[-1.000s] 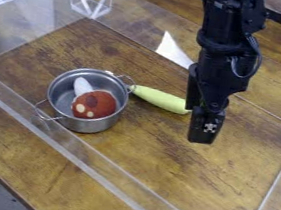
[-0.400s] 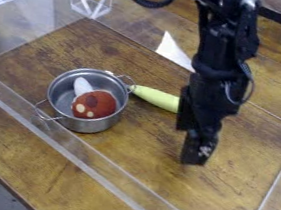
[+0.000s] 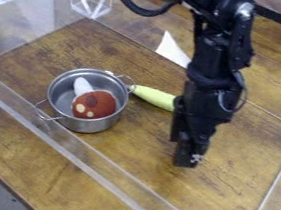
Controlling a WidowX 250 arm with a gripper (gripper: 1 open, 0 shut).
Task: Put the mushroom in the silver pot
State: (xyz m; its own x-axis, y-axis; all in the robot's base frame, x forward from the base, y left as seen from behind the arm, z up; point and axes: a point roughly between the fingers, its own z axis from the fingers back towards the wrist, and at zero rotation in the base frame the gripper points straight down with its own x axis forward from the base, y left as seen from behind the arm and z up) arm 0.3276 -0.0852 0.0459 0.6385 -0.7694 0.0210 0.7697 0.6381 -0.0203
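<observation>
In the camera view, the only one you have, you see the mushroom (image 3: pixel 96 107) already lying inside the silver pot (image 3: pixel 82 96). Its reddish-brown cap with pale spots shows against the shiny inner wall, and it seems to rest on the bottom of the pot, tilted a little. The pot stands on the wooden table (image 3: pixel 58 48), at the left and near the front clear wall (image 3: pixel 129 191).

Just beside the pot, on its right side, a long yellow-green vegetable (image 3: pixel 156 98) lies on the table. One end of it comes close to the pot's rim; whether it touches the rim, you cannot tell.

The gripper (image 3: pixel 186 157) is on the right, well apart from the pot, pointing down and low over the bare wood. Nothing is visible between its fingers, so it appears to hold nothing. How wide the fingers stand is not clear from this angle; you cannot tell if they are apart or together.

My judgement: the main part of the task is done, because the mushroom is in the pot. What is left, if anything, is only for the arm to go away to rest.
</observation>
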